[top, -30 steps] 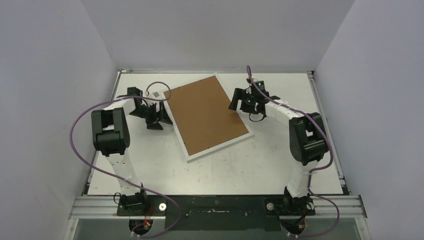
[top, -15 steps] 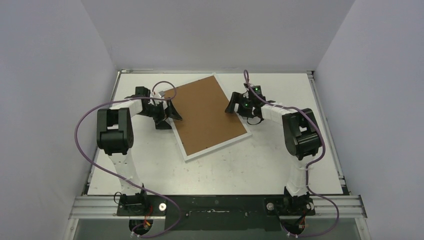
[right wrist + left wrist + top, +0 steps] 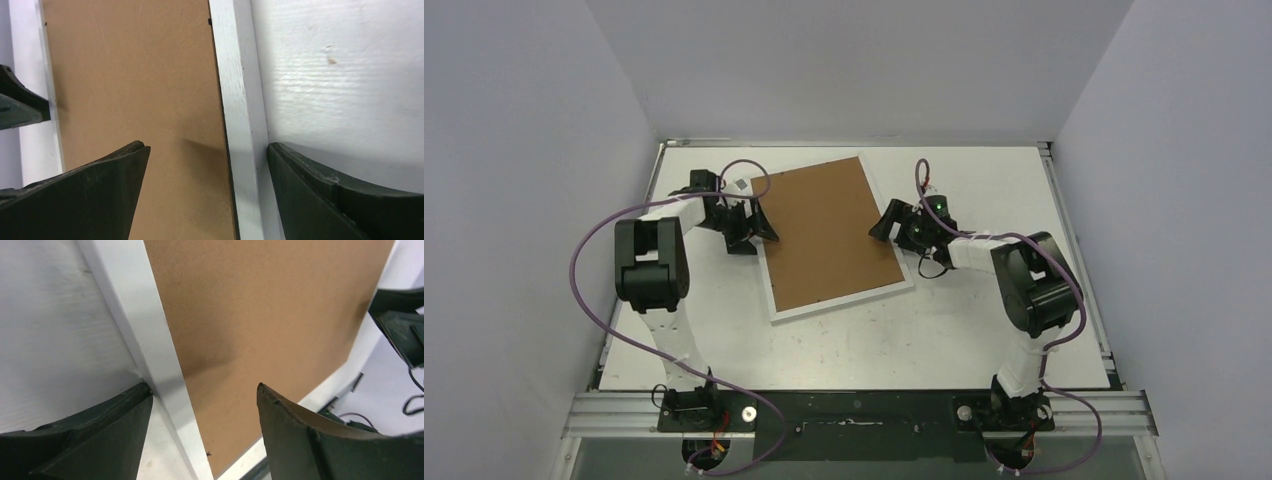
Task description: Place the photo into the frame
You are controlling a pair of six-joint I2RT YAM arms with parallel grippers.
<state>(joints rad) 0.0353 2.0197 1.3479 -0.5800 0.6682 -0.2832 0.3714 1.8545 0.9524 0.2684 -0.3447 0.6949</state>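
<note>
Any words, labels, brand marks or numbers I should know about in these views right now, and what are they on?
No readable text in any view.
The frame lies back up; its white edge and brown board are blank.
A small pale tag beside the frame's far left corner is too small to read.
</note>
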